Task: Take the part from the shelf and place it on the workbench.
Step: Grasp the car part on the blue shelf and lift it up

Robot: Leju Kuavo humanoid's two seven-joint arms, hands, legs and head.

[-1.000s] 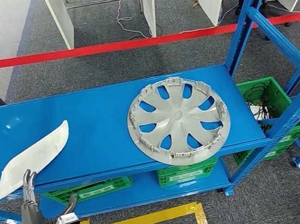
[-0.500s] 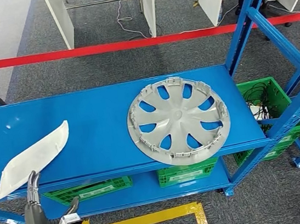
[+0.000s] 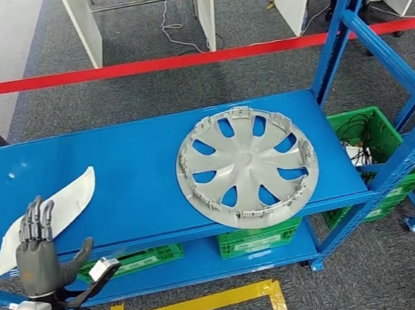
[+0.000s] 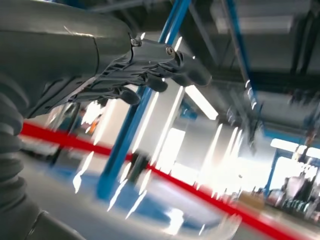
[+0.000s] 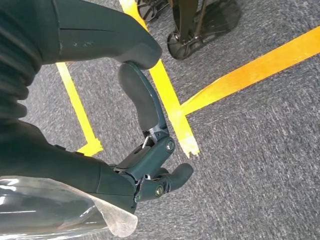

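On the blue shelf point(image 3: 132, 172) lie two parts: a long curved white trim piece point(image 3: 67, 204) at the left and a round silver wheel cover point(image 3: 247, 163) right of the middle. My left hand point(image 3: 36, 250) is raised at the shelf's front edge, fingers upright and spread, holding nothing; its fingertips overlap the near end of the white piece. In the blurred left wrist view the left hand point(image 4: 151, 75) is stretched out with nothing in it. My right hand point(image 5: 151, 145) hangs above the grey floor, thumb tip touching the index fingertip, holding nothing.
Green crates point(image 3: 124, 261) sit on the lower shelf, and another green crate point(image 3: 376, 140) with cables stands to the right. Blue uprights point(image 3: 345, 30) frame the right end. A red barrier tape point(image 3: 124, 69) crosses behind; yellow floor tape point(image 3: 213, 303) marks the ground in front.
My left hand has risen from below the shelf edge and opened its fingers wider, now reaching the near end of the white piece. The parts have not moved.
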